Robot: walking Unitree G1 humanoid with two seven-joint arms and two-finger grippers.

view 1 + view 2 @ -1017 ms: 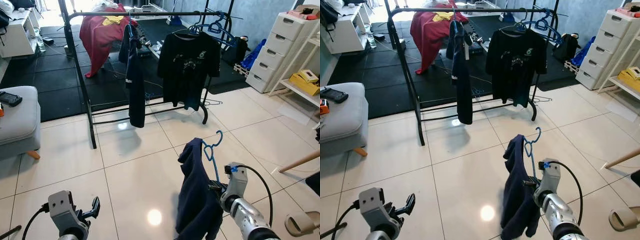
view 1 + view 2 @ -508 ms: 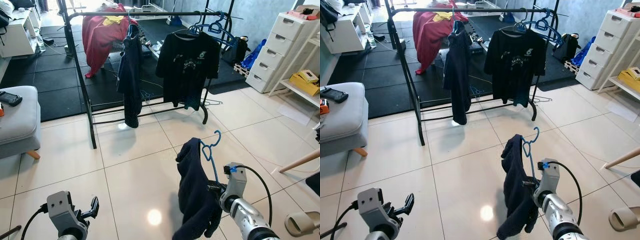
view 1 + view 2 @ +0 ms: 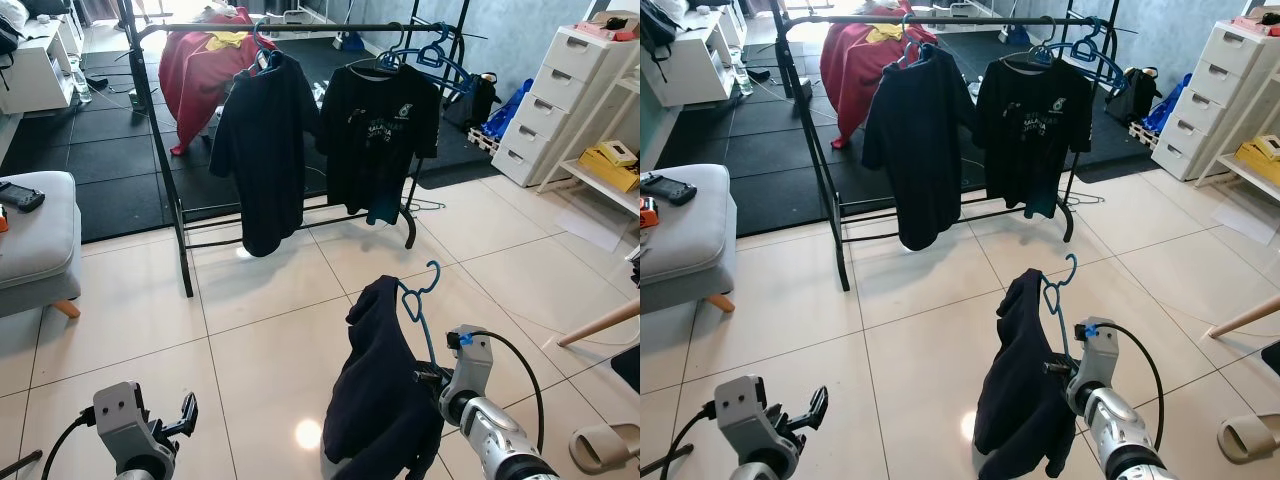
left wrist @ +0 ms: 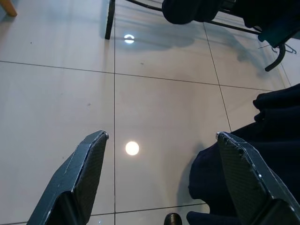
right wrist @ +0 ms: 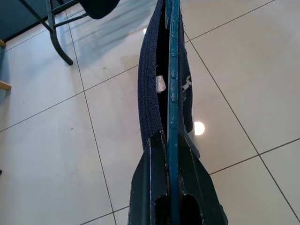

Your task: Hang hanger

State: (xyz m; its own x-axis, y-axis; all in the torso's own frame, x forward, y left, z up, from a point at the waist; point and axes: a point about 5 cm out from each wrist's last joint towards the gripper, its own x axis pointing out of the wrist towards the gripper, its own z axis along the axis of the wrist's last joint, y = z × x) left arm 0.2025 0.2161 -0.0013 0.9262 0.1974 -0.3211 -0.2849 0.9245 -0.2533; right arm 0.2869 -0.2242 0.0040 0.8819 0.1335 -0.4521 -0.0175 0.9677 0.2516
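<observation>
Right tool point(image 5: 169, 140) clamped tight on the blue hanger point(image 3: 418, 300), held low at 5 o'clock over the tiled floor point(image 3: 270, 330). Dark garment point(image 3: 375, 400) drapes off the hanger, hook pointing up. Left tool point(image 4: 161, 178) at 7 o'clock, fingers spread apart, gripping nothing. Black clothes rack point(image 3: 300, 27) stands well apart at 12 o'clock, carrying a navy shirt point(image 3: 262, 150) and a black t-shirt point(image 3: 378, 130).
</observation>
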